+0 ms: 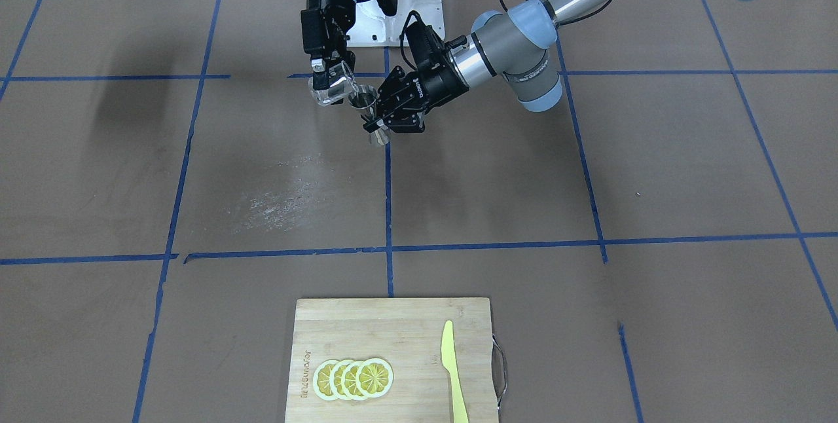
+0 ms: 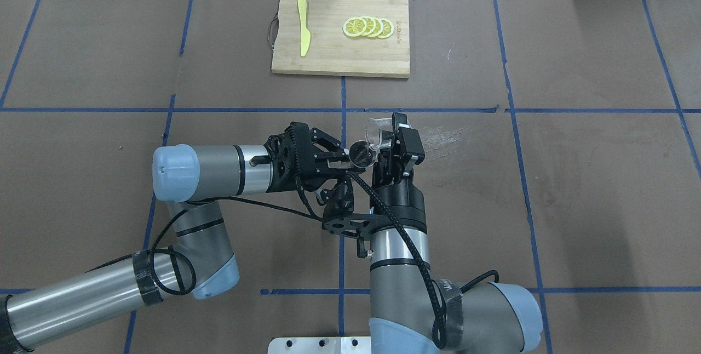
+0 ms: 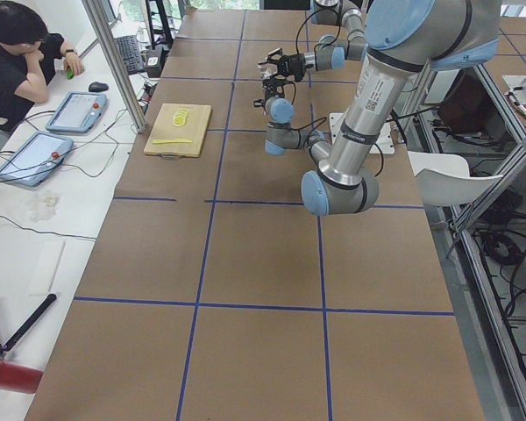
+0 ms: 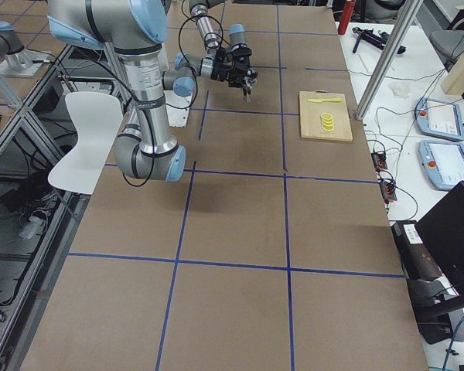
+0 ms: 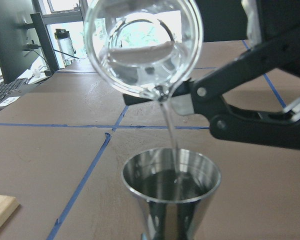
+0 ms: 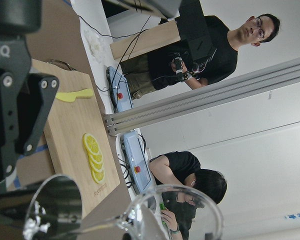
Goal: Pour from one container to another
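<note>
The clear glass cup point(image 1: 329, 88) is tipped over the silver jigger point(image 1: 364, 99), both held above the table. My right gripper point(image 1: 327, 74) is shut on the cup point(image 2: 379, 131). My left gripper point(image 1: 376, 123) is shut on the jigger point(image 2: 360, 154) at its narrow waist. In the left wrist view a thin stream of clear liquid runs from the cup point(image 5: 142, 47) into the jigger point(image 5: 171, 182), which holds liquid. The right wrist view shows the cup's rim point(image 6: 176, 212) beside the jigger's mouth point(image 6: 54, 207).
A wooden cutting board point(image 1: 393, 338) with several lemon slices point(image 1: 353, 378) and a yellow knife point(image 1: 452, 370) lies at the table's far edge from the robot. A pale wet-looking patch point(image 1: 288, 190) marks the table. Two people point(image 6: 190, 175) are by the tablets beyond the table.
</note>
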Available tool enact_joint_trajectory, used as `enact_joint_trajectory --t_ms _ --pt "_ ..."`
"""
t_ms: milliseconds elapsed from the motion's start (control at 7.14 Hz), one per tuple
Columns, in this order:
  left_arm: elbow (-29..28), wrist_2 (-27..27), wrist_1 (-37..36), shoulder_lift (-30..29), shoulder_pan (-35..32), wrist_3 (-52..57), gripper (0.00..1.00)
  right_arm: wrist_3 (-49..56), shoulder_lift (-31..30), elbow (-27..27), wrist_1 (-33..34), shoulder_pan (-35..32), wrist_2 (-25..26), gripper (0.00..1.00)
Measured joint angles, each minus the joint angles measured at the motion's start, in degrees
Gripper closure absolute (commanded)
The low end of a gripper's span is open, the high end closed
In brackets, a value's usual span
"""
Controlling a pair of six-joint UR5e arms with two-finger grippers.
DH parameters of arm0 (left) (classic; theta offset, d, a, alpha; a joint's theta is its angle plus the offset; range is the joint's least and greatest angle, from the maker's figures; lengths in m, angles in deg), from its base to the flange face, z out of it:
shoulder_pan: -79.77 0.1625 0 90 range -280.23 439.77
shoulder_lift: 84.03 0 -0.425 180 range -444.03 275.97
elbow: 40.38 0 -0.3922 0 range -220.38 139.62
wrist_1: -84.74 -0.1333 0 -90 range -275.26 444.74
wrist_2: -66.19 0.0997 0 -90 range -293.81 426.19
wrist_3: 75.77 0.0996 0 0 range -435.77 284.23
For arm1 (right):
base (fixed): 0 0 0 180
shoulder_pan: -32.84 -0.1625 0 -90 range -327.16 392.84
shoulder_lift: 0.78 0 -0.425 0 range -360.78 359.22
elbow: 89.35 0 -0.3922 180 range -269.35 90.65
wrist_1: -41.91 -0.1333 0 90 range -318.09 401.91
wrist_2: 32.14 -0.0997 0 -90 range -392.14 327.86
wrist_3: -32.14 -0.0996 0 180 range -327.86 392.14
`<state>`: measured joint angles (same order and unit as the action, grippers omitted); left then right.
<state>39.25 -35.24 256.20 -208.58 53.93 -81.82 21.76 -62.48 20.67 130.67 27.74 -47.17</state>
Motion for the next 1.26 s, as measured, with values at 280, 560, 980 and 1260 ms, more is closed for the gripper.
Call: enact_joint_trajectory --t_ms 280,560,980,1260 --pt "0.00 0.00 0.02 0.00 0.00 0.02 1.00 0.01 0.00 0.00 0.01 0.01 0.00 1.00" --pt "0.00 0.00 0.02 0.00 0.00 -0.01 1.00 -0.05 0.03 0.08 -0.03 -0.01 -0.02 1.00" --pt "0.00 0.00 0.00 0.00 0.00 -0.02 1.00 -0.21 0.71 0.19 -0.16 -0.07 -0.16 1.00" --pt "0.06 0.00 0.02 0.00 0.00 -0.02 1.00 -0.47 0.77 0.36 -0.53 -0.17 -0.29 1.00"
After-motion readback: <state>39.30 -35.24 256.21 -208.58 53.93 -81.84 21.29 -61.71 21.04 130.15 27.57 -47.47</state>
